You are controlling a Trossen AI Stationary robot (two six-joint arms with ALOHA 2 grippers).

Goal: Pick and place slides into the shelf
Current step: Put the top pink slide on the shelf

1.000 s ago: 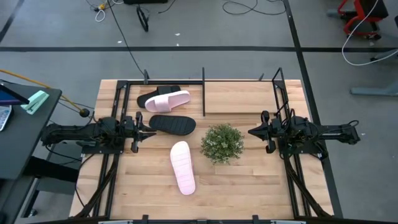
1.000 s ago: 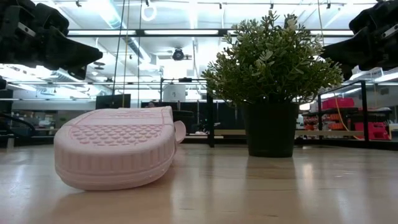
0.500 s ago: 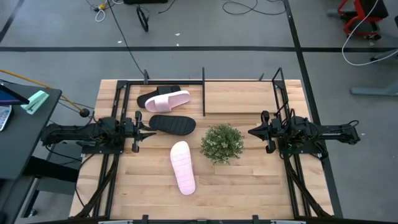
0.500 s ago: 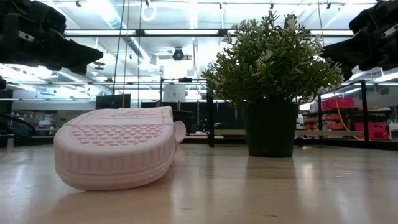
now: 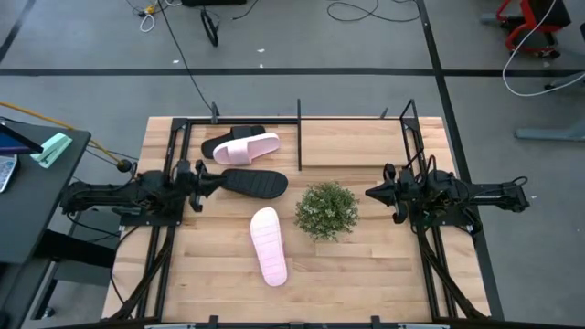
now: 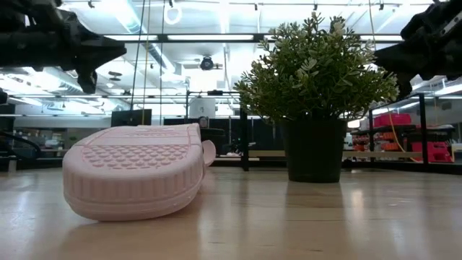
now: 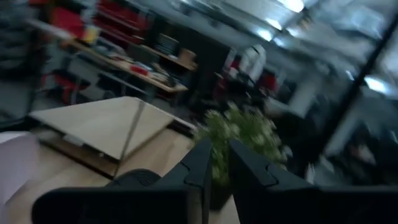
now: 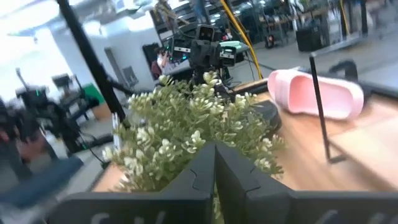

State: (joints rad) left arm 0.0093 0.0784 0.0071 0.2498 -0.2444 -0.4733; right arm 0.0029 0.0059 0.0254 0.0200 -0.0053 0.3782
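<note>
Left gripper (image 5: pixel 216 177) is hanging right at the heel end of the black wide-strap slide (image 5: pixel 253 183) on the wooden table (image 5: pixel 366 265), fingers pressed nearly together, nothing in them. Right gripper (image 5: pixel 373 193) is waiting beside the small green bushy plant (image 5: pixel 326 208), fingers closed. A pale pink slide (image 5: pixel 269 245) is lying sole-up mid-table. Another pink slide (image 5: pixel 247 147) and a black one (image 5: pixel 222 139) are sitting inside the thin black metal shelf (image 5: pixel 299 137).

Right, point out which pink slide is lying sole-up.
It is the pink slide alone on the bare table in front of the plant, ridged sole showing. The other pink slide lies strap-up in the shelf.
</note>
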